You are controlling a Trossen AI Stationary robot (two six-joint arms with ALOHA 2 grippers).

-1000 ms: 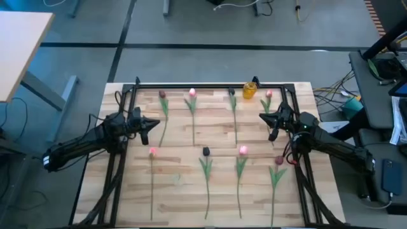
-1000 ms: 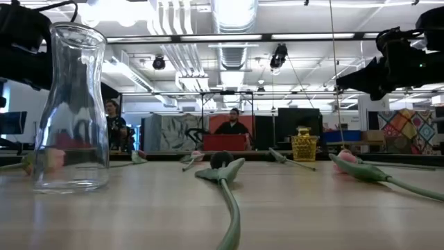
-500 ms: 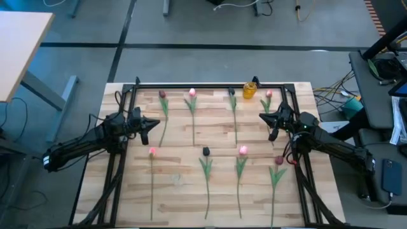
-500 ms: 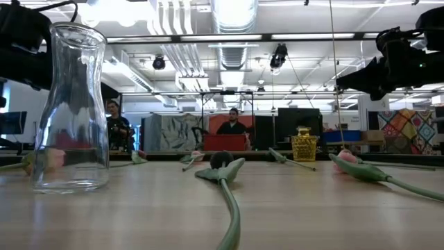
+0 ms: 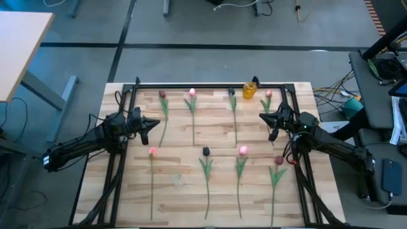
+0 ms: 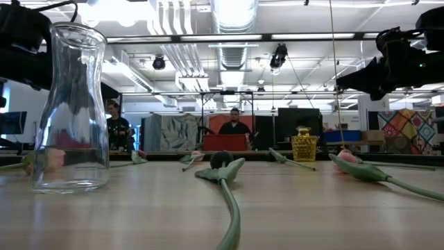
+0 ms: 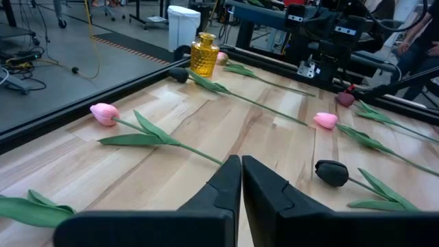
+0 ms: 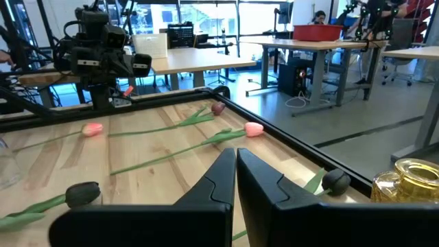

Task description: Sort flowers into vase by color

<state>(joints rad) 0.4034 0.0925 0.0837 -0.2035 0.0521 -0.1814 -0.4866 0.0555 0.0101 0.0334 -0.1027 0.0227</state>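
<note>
Wooden table [image 5: 184,191] with a black frame, workshop room behind it, and nothing's been sorted yet as far as we can tell. All eight flowers [image 5: 206,166] lie flat in two rows across the table, pink and dark heads mixed, stems running roughly parallel and spaced apart. The clear glass vase [image 6: 72,107] stands empty near the front, and a small amber vase [image 5: 249,90] sits at the far edge, just beside a dark tulip.

Our left gripper [image 5: 147,126] hangs over the left side of the table with its fingers pressed together, holding nothing. Right gripper [image 5: 273,124] is the same deal over the right side: closed up and empty.

What worries us: those stems are thin and lie flat, so a pinch could slip off or drag a leaf. The clear vase is tall and narrow-necked, so a stem nudging the rim might tip it.
</note>
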